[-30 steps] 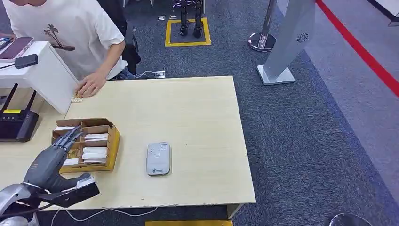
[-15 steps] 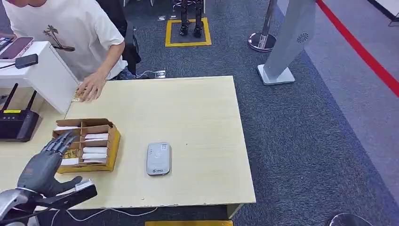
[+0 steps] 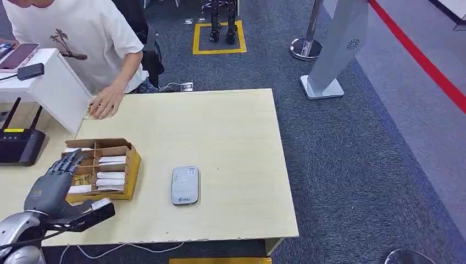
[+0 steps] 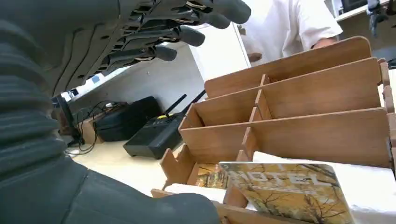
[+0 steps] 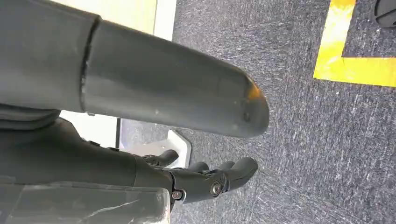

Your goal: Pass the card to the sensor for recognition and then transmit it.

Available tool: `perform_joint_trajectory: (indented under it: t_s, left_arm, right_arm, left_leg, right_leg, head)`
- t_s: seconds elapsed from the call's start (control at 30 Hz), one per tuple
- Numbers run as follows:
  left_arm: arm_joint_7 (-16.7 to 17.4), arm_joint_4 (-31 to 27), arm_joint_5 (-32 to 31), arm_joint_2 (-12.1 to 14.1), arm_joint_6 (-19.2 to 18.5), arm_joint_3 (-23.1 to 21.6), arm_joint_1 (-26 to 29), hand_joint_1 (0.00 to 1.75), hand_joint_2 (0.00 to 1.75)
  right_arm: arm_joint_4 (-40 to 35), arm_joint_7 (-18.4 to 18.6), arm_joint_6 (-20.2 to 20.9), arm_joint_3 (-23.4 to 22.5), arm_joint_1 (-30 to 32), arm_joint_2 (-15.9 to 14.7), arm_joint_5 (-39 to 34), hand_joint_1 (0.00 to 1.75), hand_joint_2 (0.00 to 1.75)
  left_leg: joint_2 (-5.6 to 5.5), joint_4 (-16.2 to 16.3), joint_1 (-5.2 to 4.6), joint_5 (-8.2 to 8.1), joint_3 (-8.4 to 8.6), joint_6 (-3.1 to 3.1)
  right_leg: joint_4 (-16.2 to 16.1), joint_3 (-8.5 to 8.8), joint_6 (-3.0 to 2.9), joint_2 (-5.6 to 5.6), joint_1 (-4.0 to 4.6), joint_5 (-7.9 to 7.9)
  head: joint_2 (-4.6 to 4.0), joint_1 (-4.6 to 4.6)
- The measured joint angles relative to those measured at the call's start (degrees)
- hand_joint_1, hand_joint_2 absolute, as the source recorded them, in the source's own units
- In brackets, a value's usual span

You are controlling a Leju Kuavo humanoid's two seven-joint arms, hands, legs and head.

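Observation:
A wooden card box (image 3: 131, 171) with dividers sits at the table's front left. It holds white cards (image 3: 111, 176) and a yellow tree-print card (image 3: 83, 180). In the left wrist view that hotel card (image 4: 289, 189) lies close under the hand, in the box (image 4: 317, 98). My left hand (image 3: 54, 186) hovers at the box's near-left corner, fingers (image 4: 187, 33) spread above the compartments, holding nothing. The grey card sensor (image 3: 185, 185) lies flat on the table, right of the box. My right hand (image 5: 205, 179) hangs over the carpet, holding nothing.
A person in a white shirt leans in at the back left, one hand (image 3: 104, 103) pressing on a card at the table's far corner (image 3: 231, 126). A black router (image 3: 19, 144) and a white stand (image 3: 55, 91) sit left of the box. A stanchion base (image 3: 305, 48) stands beyond.
My left hand drew back from the box toward the table's front edge, then came forward again to the box's corner. The person's hand shifted slightly on its card.

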Motion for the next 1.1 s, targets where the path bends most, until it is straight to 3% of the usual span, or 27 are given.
perform_joint_trajectory:
  t_s: [0.5,0.67,0.87,1.1]
  left_arm:
    - [-0.42,3.23,0.39,-2.64,-0.46,-1.25,-2.8,0.0,1.75]
    - [-1.62,3.71,3.54,-3.12,-1.9,-1.51,-3.4,0.0,1.75]
    - [-1.61,3.76,6.23,-2.93,-3.7,-2.34,-3.95,0.0,1.75]
    - [0.31,3.76,7.28,-0.43,-4.72,-3.1,-3.93,0.0,1.75]
  right_arm:
    - [0.0,-0.11,0.15,0.0,-0.17,-0.17,0.02,0.0,0.0]
    - [0.0,-0.11,0.52,0.0,-0.18,-0.24,0.04,0.0,0.0]
    - [0.0,0.02,0.68,0.0,-0.19,-0.26,0.13,0.0,0.0]
    - [0.0,0.24,0.46,0.0,-0.17,-0.26,0.17,0.0,0.0]
  left_leg:
    - [0.0,0.01,0.0,0.0,0.0,0.0]
    - [0.0,0.01,0.0,0.0,0.0,0.0]
    - [0.0,0.01,0.0,0.0,0.0,0.0]
    - [0.0,0.0,0.01,0.0,0.0,0.0]
  right_leg:
    - [0.0,-0.01,0.0,0.0,0.0,0.0]
    - [0.0,-0.01,0.0,0.0,0.0,0.0]
    - [0.0,-0.01,0.0,0.01,0.0,0.0]
    - [0.0,-0.01,0.0,0.01,0.0,-0.01]
  head:
    - [0.0,0.0]
    - [0.0,0.0]
    - [0.0,0.0]
    - [0.0,0.0]
